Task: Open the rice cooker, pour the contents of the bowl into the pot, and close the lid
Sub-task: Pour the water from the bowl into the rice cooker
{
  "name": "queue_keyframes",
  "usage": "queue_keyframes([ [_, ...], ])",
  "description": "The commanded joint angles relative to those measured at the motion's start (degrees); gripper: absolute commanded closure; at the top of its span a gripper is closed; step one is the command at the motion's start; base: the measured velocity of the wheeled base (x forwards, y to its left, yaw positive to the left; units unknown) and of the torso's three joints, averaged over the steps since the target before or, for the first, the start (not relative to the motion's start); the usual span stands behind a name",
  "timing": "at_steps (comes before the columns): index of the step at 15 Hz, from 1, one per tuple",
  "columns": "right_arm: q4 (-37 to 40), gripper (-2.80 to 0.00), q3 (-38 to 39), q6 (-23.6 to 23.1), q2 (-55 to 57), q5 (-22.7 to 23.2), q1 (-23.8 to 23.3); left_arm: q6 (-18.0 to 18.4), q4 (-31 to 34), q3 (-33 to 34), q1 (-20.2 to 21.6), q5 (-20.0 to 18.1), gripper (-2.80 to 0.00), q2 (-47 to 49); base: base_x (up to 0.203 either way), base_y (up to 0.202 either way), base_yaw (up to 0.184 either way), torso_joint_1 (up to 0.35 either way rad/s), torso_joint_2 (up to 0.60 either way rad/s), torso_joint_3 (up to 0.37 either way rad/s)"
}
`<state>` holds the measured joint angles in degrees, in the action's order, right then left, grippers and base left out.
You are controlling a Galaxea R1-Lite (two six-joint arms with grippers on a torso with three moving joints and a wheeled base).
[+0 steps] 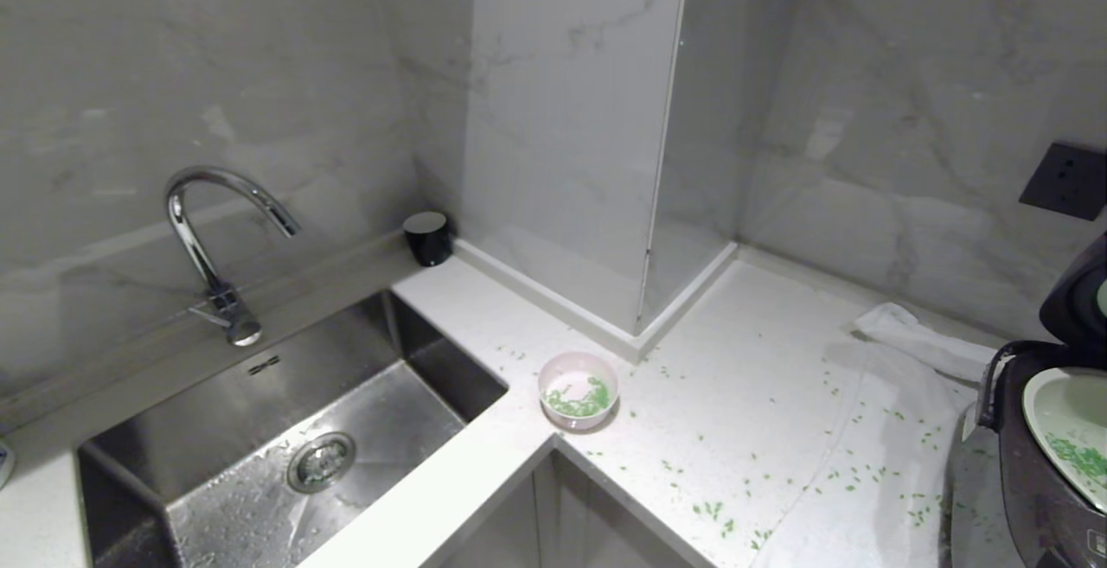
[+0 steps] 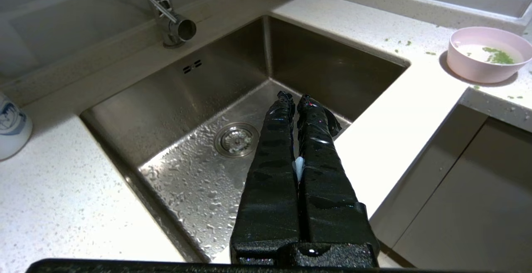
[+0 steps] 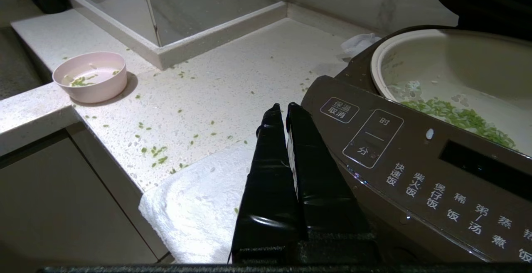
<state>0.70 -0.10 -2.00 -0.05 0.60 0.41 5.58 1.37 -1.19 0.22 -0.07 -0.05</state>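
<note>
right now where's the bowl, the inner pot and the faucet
bowl [image 1: 578,390]: head view, on its white inside beside the green grains.
inner pot [image 3: 432,63]: right wrist view, on its bare inner wall above the grains.
faucet [image 1: 195,244]: head view, on the chrome neck above the base.

The dark brown-grey rice cooker [image 1: 1042,473] stands at the desk's right end, its lid [image 1: 1079,296] raised upright. Its pale inner pot [image 3: 440,69] holds green grains [image 3: 457,117]. The small pink bowl [image 1: 578,391] sits upright near the desk's inner front corner, some grains inside; more lie scattered between them.
</note>
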Motion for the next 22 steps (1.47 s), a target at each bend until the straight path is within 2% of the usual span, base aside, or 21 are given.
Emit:
queue_keyframes([
  [1,0.0,0.0,0.01,-0.02,0.05,0.02,0.02,-0.05,0.68,0.34,-0.01,-0.4,0.0,-0.13,0.0,0.0,0.0,0.0,0.0,0.0],
  [11,0.09,0.0,0.01,0.24,0.05,-0.24,-0.06,-0.4,0.51,0.4,-0.04,-0.1,0.0,-0.04,0.0,0.0,0.0,0.0,0.0,0.0],
  [13,0.0,0.0,-0.05,-1.31,0.05,0.6,-0.06,-0.31,0.65,0.32,-0.04,-0.28,0.0,-0.13,0.0,0.0,0.0,0.0,0.0,0.0],
  [16,0.0,0.0,-0.08,-0.74,0.05,0.19,-0.03,-1.79,0.63,0.4,-0.05,0.06,0.0,-0.13,0.0,0.0,0.0,0.0,0.0,0.0],
  [22,0.11,0.0,-0.08,-0.46,0.05,0.37,0.02,-2.16,0.56,0.32,-0.04,0.25,0.0,-0.13,0.0,0.0,0.0,0.0,0.0,0.0],
])
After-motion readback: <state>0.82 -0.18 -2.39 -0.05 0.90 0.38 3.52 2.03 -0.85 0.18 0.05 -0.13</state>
